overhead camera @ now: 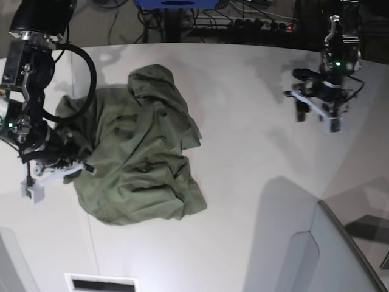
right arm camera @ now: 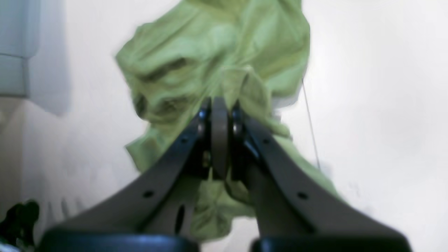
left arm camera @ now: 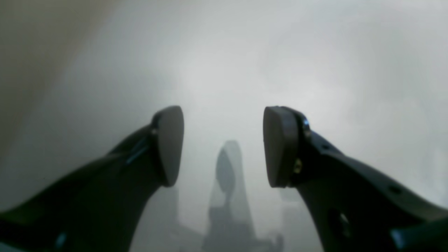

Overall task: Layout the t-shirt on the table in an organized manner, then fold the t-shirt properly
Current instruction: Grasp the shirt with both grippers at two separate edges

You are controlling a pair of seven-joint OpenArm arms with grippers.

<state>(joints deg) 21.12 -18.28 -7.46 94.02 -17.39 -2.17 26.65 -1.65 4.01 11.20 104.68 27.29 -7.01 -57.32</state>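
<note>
The olive-green t-shirt [overhead camera: 140,152] lies crumpled and bunched on the left half of the white table [overhead camera: 243,152]. At the shirt's left edge, my right gripper [overhead camera: 85,165] is shut on a fold of it. The right wrist view shows those jaws [right arm camera: 219,105] pressed together with the green t-shirt [right arm camera: 210,52] rising beyond them. My left gripper [overhead camera: 316,118] hovers far off at the table's back right, away from the shirt. In the left wrist view it [left arm camera: 224,143] stands open, with nothing between its pads and only the blurred table [left arm camera: 224,70] below.
A grey panel [overhead camera: 316,249] juts in at the front right of the base view. Cables and a power strip [overhead camera: 261,24] run behind the table's far edge. A white slotted piece [overhead camera: 100,283] sits at the front left. A grey box [right arm camera: 14,45] shows upper left in the right wrist view.
</note>
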